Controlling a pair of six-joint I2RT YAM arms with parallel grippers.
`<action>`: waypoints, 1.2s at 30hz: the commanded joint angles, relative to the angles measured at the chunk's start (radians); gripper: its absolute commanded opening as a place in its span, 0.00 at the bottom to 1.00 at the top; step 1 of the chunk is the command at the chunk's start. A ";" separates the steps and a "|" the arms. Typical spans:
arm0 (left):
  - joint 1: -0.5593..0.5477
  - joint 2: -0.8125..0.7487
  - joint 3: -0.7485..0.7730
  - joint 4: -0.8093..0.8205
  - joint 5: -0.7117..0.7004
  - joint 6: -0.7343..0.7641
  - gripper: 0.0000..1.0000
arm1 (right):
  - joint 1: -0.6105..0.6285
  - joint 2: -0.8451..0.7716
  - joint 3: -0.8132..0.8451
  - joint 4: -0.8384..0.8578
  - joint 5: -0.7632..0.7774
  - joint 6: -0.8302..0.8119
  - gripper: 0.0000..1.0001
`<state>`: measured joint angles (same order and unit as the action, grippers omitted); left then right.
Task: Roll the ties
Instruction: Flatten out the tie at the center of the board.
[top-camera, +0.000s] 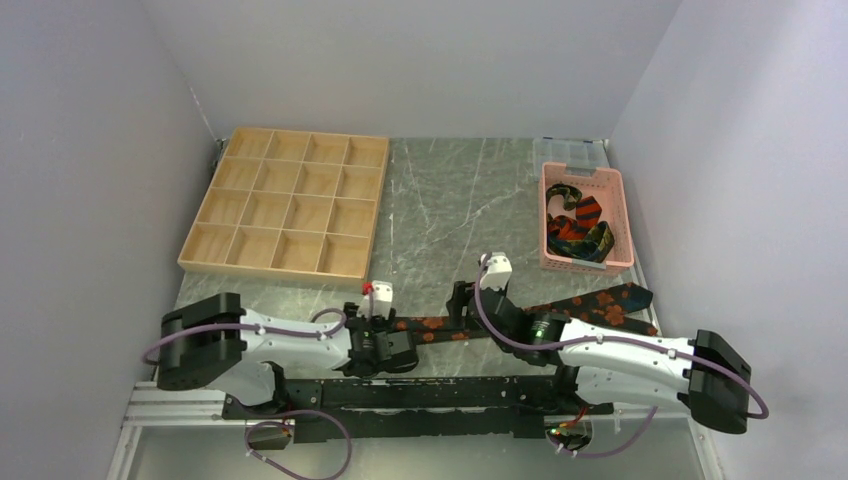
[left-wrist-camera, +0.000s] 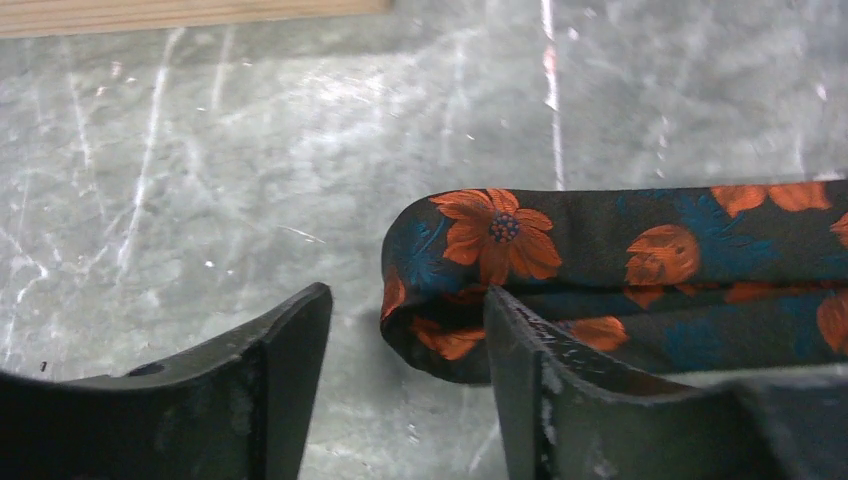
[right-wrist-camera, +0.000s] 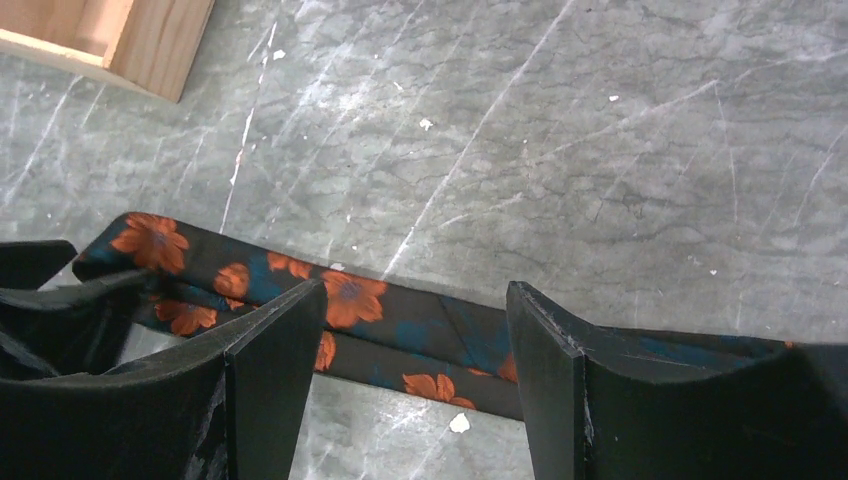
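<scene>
Black fingers of the left gripper (left-wrist-camera: 408, 300) stand apart on the marble table (top-camera: 450, 200), not clamped on anything. The folded end (left-wrist-camera: 440, 300) of the floral tie (top-camera: 610, 305) lies in the gap between them, just beside the right finger. This end is turned over on itself once, so I judge that the rolling is only at its very beginning.

On the far left sits the wooden compartment tray (top-camera: 283, 268); no tie lies in it.

From the fold, the floral tie runs flat to the right along the near part of the table. The right gripper (right-wrist-camera: 415, 290) hovers over its middle with the fingers wide apart, the fabric passing under the gap, and it grips nothing. Further right, the wide end lies flat near the right wall.

On the far right, the pink basket (top-camera: 585, 172) holds the other ties (top-camera: 578, 228) in a loose heap, unrolled. So almost all work is left: this tie must be rolled along its whole length, then the others.
</scene>
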<state>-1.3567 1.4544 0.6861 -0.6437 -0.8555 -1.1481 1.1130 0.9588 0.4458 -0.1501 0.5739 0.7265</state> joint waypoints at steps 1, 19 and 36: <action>-0.004 -0.120 -0.076 -0.096 -0.164 -0.280 0.58 | -0.007 -0.022 -0.025 0.003 0.061 0.066 0.71; -0.005 -0.523 -0.371 -0.210 -0.206 -0.785 0.50 | -0.077 -0.031 -0.087 0.043 0.032 0.127 0.71; -0.008 -0.726 -0.259 -0.219 -0.050 -0.446 0.82 | -0.081 0.042 -0.076 0.168 -0.111 -0.021 0.65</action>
<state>-1.3582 0.7761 0.3714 -0.8192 -0.9524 -1.6573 1.0344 0.9688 0.3084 -0.0872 0.5198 0.8101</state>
